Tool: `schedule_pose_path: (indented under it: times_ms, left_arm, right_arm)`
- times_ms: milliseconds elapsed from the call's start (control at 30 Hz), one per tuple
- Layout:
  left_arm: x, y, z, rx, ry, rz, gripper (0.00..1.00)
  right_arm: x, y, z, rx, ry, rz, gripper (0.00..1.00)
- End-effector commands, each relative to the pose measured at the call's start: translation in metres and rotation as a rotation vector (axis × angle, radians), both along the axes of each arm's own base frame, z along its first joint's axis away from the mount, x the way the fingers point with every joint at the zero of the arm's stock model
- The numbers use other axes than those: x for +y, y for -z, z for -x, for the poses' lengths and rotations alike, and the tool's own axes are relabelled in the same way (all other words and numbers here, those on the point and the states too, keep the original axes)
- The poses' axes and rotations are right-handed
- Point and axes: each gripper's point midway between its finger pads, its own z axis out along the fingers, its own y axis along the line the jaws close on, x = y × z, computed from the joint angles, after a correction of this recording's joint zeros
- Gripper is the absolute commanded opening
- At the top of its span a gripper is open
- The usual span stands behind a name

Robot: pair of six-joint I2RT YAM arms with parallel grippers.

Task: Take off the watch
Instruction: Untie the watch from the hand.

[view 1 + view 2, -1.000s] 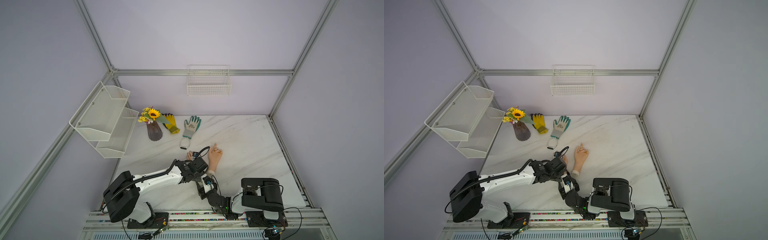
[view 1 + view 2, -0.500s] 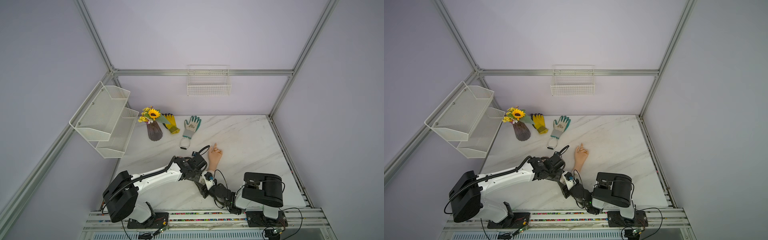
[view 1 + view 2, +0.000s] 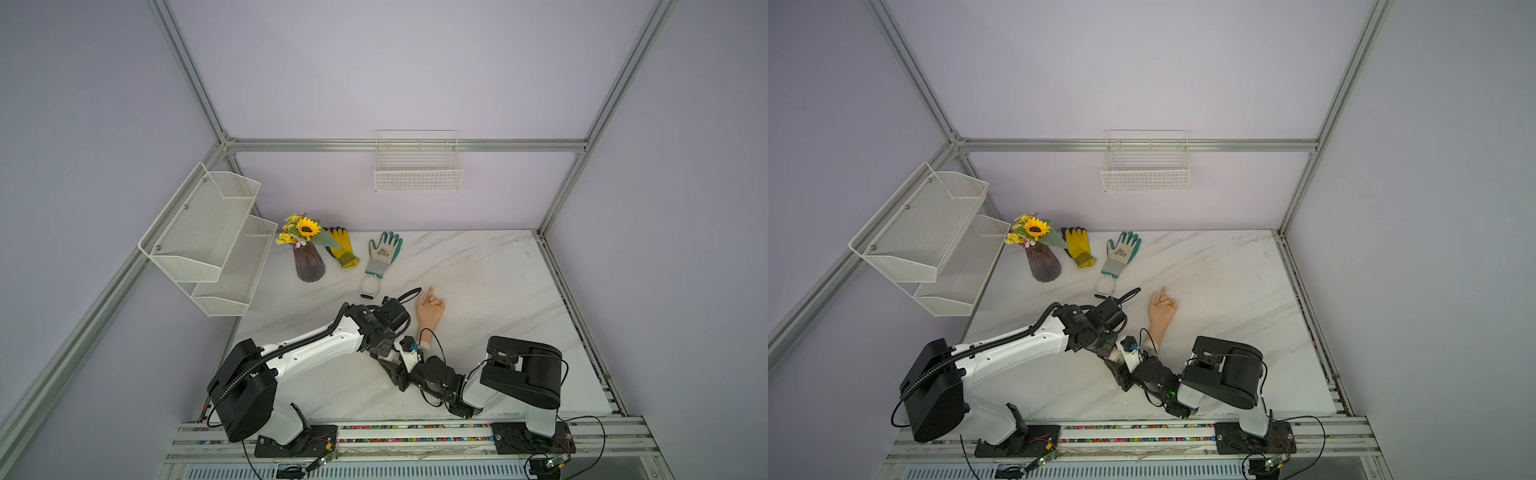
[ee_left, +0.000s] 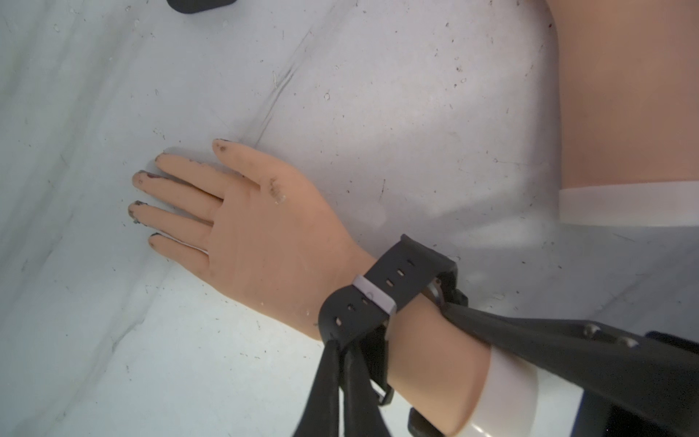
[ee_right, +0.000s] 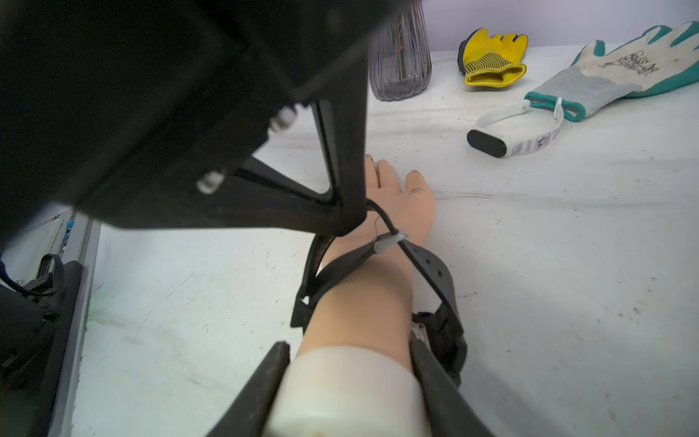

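Left gripper (image 4: 337,346) pinched shut on strap (image 4: 389,287) of black watch (image 4: 444,283), on dummy wrist.
Lies near middle of the tabletop's (image 3: 498,270) front edge; right gripper (image 5: 348,346) clamped around white cuff (image 5: 340,382) of same dummy hand (image 4: 272,230). Likely risks: slipped pinch or buckle snag dragging forearm against the clamp, from an off-line pull. Second dummy hand (image 3: 431,309) just beside; white band (image 5: 503,136), green glove (image 5: 624,68), yellow glove (image 5: 491,56), vase (image 5: 401,56) towards far-left corner. Open room across right half.

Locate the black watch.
In the left wrist view the watch is strapped round the dummy arm, toward the table's front; the left claw pinches its strap.
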Motion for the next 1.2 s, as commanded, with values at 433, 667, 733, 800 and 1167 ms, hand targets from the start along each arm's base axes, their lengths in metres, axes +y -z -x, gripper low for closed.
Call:
schedule_pose_path:
  times_ms: [433, 667, 733, 800, 1167]
  left_arm:
    - [-0.055, -0.085, -0.058, -0.529, 0.247, 0.121, 0.74]
    - [-0.030, -0.110, -0.045, -0.608, 0.133, 0.228, 1.00]
    - [-0.019, -0.118, -0.036, -0.618, 0.082, 0.291, 1.00]
    - [-0.012, -0.123, -0.024, -0.619, 0.065, 0.365, 1.00]
    - [0.074, -0.118, 0.023, -0.578, -0.393, 0.646, 1.00]
  right_arm:
    - [0.008, 0.039, 0.036, 0.117, -0.190, 0.107, 0.11]
    - [0.009, 0.002, 0.034, 0.085, -0.178, 0.025, 0.68]
    - [0.004, -0.022, 0.034, 0.060, -0.169, -0.025, 0.78]
    - [-0.001, -0.050, 0.034, 0.020, -0.164, -0.080, 0.84]
    - [0.025, -0.057, 0.019, -0.210, -0.271, 0.204, 0.86]
